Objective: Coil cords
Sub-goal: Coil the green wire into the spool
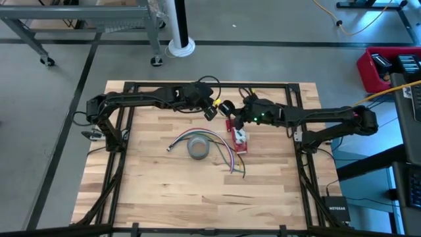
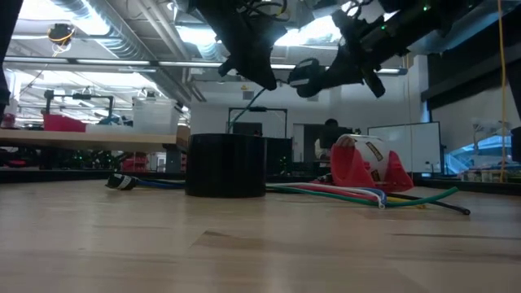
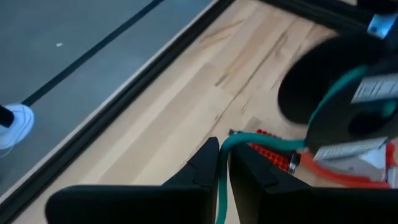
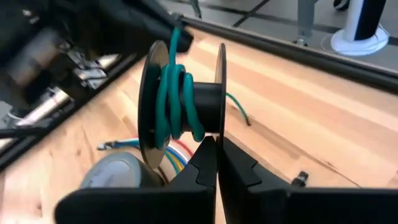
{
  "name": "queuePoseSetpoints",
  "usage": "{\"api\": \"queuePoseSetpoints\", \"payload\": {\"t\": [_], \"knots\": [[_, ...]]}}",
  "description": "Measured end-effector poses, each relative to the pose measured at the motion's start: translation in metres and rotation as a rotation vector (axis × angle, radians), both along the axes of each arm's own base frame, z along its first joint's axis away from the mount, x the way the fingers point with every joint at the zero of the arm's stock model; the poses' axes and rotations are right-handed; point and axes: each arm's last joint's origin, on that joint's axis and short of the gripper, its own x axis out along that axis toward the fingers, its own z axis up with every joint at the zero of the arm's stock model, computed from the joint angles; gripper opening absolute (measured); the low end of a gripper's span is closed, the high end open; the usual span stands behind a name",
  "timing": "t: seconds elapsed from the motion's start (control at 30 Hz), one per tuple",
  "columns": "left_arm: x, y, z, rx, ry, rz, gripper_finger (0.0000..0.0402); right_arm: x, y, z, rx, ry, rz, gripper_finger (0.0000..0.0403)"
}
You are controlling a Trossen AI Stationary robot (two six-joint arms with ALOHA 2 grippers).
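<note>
A black spool [image 4: 186, 99] with two flat discs hangs above the table's far middle, with green cord [image 4: 174, 99] wound around its hub. My right gripper [image 4: 217, 149] is shut on the spool from the right. The cord runs taut from the spool to my left gripper [image 3: 222, 163], which stands just left of it [image 1: 212, 113] and is closed on the cord. Several coloured cords [image 1: 214, 143] lie loose on the table below. My left gripper has the green cord [image 3: 221, 177] between its two fingers, a short way from the spool. The cord runs along the fingers and out past their tips, bending over to the spool, clear of the table. My right gripper pinches the rim of one spool disc [image 4: 221, 127] between its two fingers, slanting down from the table's right. The spool is lifted clear, its axis about level.
A grey roll of tape [image 1: 198, 147] stands on the table under the grippers, with the loose cords beside it. A red tape dispenser [image 1: 238, 137] sits right of it. The black frame rail [image 1: 197, 85] runs along the far edge.
</note>
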Motion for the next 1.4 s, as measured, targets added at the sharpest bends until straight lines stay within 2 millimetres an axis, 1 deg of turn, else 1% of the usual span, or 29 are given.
{"api": "queuePoseSetpoints", "payload": {"t": [0.2,0.43,0.57,0.93,1.17,1.27,1.4], "knots": [[0.001,0.006,0.003,0.014,-0.039,0.011,0.0026,0.011,-0.002,-0.017,0.011,0.059,0.000,0.0003],[0.002,0.005,0.004,0.002,-0.060,0.014,0.0027,0.018,-0.004,-0.026,0.008,0.068,-0.005,0.0003],[0.003,0.004,0.004,-0.026,-0.072,-0.006,0.0027,0.020,-0.004,-0.025,0.005,0.050,-0.004,0.0003],[0.002,0.004,0.003,-0.028,-0.061,-0.013,0.0027,0.022,-0.004,-0.022,-0.002,0.017,-0.004,0.0003],[-0.002,0.004,-0.001,-0.051,0.003,-0.006,0.0027,0.021,-0.004,-0.022,-0.004,0.017,-0.008,0.0003],[-0.004,0.002,-0.004,-0.065,0.042,-0.051,0.0038,0.022,-0.004,-0.022,-0.004,0.016,-0.008,0.0003],[-0.006,0.000,-0.006,-0.109,0.064,-0.078,0.0068,0.022,-0.004,-0.022,-0.004,0.015,-0.008,0.0003]]}}
